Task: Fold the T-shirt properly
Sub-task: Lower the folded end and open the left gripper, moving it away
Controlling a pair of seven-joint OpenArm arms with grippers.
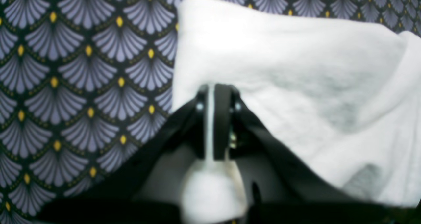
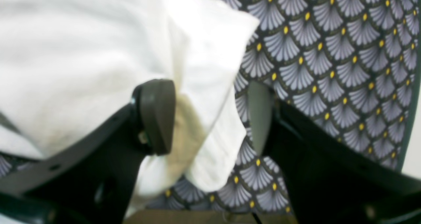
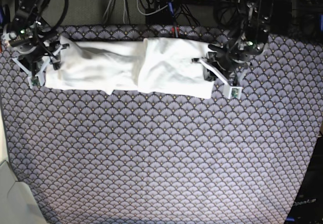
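Note:
The T-shirt (image 3: 126,65) lies as a long white band across the far side of the table, only plain white showing. My left gripper (image 3: 204,65) is at the band's right end. In the left wrist view the gripper (image 1: 213,92) is shut on a thin edge of the T-shirt (image 1: 296,69). My right gripper (image 3: 53,57) is at the band's left end. In the right wrist view the gripper (image 2: 209,115) is open, its fingers (image 2: 158,115) standing on either side of a corner of the T-shirt (image 2: 82,53).
A dark tablecloth with lilac fans and yellow dots (image 3: 161,158) covers the table. Cables and a power strip (image 3: 151,2) lie behind the far edge. The table's edge shows at lower left (image 3: 10,193) and at the right.

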